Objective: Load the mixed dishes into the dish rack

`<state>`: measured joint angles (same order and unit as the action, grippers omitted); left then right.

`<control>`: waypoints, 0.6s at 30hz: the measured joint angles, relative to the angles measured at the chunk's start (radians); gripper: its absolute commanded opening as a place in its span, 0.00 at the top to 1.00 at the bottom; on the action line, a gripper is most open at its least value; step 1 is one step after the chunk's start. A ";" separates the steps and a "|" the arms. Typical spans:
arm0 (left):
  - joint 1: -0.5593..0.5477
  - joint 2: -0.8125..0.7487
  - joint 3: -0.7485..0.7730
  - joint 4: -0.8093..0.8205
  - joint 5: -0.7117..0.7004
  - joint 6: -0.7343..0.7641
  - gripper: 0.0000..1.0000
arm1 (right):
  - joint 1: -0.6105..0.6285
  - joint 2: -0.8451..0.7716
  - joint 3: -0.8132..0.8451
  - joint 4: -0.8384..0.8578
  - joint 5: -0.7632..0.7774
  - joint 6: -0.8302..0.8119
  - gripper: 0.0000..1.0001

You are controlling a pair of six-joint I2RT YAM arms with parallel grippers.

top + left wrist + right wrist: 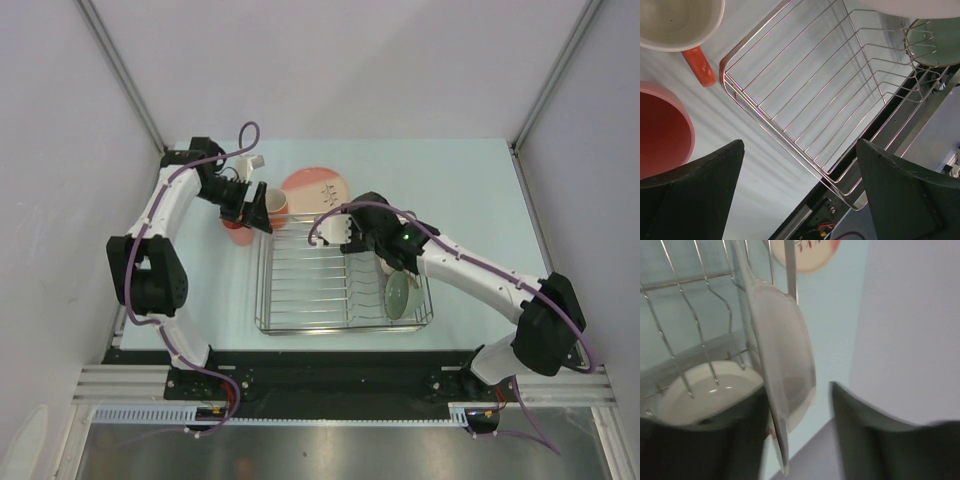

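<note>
The silver wire dish rack (330, 290) sits mid-table and also shows in the left wrist view (805, 85). My right gripper (345, 232) is open over its far right part. The white shallow plate (785, 360) stands on edge among the tines, between my right fingers, close to the left finger (715, 440) and apart from the right one. A pale green bowl (399, 295) stands in the rack. My left gripper (257, 211) is open and empty, beside the orange mug (675, 20) and pink tumbler (660, 130). The pink-and-cream plate (318, 189) lies behind the rack. The orange bowl is not in view.
Grey walls enclose the table on three sides. A black strip and metal rail (340, 385) run along the near edge. The mug and tumbler stand just off the rack's far left corner (725, 70).
</note>
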<state>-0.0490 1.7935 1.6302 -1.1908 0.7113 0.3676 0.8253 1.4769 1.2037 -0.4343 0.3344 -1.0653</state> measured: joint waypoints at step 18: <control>0.000 0.015 0.008 -0.012 -0.001 0.001 0.00 | 0.063 -0.180 -0.016 0.149 -0.011 0.111 0.00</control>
<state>-0.0490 1.8084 1.6386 -1.2026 0.7105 0.3683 0.8886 1.2968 1.1873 -0.2852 0.3229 -0.9546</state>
